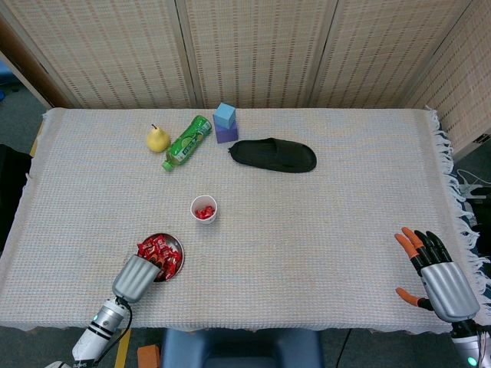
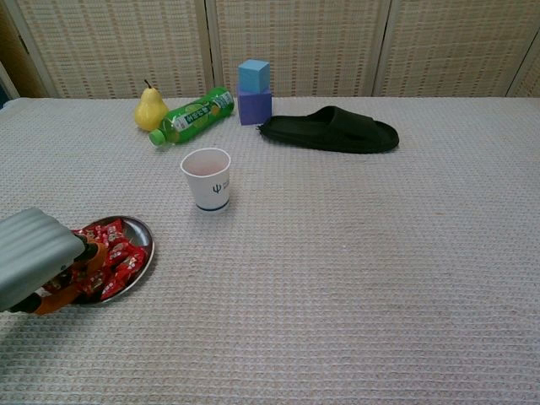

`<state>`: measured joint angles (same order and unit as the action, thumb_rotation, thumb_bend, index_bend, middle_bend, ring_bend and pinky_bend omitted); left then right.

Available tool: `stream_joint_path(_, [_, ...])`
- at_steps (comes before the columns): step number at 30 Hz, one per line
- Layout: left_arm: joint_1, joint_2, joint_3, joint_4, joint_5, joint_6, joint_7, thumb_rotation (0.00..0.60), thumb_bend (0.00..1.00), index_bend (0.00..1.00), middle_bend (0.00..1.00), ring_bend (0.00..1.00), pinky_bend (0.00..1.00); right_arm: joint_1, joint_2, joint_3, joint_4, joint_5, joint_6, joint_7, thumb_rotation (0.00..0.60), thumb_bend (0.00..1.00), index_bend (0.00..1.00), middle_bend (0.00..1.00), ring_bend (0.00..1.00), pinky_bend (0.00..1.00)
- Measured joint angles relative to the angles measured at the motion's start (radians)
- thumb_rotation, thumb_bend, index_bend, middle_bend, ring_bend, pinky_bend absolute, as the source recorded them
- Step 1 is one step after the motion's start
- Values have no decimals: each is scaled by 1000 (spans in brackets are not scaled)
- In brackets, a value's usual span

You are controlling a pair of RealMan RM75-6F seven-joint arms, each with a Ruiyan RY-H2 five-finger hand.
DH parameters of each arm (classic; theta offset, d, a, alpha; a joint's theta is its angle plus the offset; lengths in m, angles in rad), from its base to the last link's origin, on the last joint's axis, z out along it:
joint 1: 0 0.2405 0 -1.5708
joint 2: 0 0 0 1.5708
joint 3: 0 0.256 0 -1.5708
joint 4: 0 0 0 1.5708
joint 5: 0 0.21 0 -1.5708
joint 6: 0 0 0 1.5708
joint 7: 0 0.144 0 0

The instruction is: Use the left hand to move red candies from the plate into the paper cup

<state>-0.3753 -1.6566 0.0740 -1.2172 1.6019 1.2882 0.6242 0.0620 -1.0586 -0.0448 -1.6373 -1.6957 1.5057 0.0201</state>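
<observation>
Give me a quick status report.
Left hand on candies in plate, grip unclear. Right hand open, idle. Cup upright, some candies inside. Path to cup unobstructed.

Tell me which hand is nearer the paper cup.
Left. The left hand is at the plate of red candies, just toward the robot and slightly left of the paper cup. The right hand hovers far off at the table's near right corner.
</observation>
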Motion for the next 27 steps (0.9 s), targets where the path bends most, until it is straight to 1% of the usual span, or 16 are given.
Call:
stream_joint_path(8, [-1, 7, -14, -13, 29, 36, -36, 600, 395, 546, 619, 809, 1000, 1, 0, 0, -1, 1, -2, 0, 600, 45, 0, 0, 0, 0])
stream_joint_path(18, [0, 11, -24, -16, 23, 25, -55, 600, 395, 563, 631, 814, 1000, 1, 0, 0, 0, 1, -1, 0, 600, 44, 0, 0, 0, 0])
stream_joint_path(21, [-4, 14, -35, -30, 28, 36, -68, 600, 396, 565, 632, 815, 1000, 1, 0, 1, 0, 3, -3, 0, 600, 44, 0, 0, 0, 0])
stream_joint_path(27, [-28, 33, -73, -97, 39, 48, -79, 600, 396, 565, 631, 815, 1000, 2, 0, 1, 0, 4, -4, 0, 600, 44, 0, 0, 0, 0])
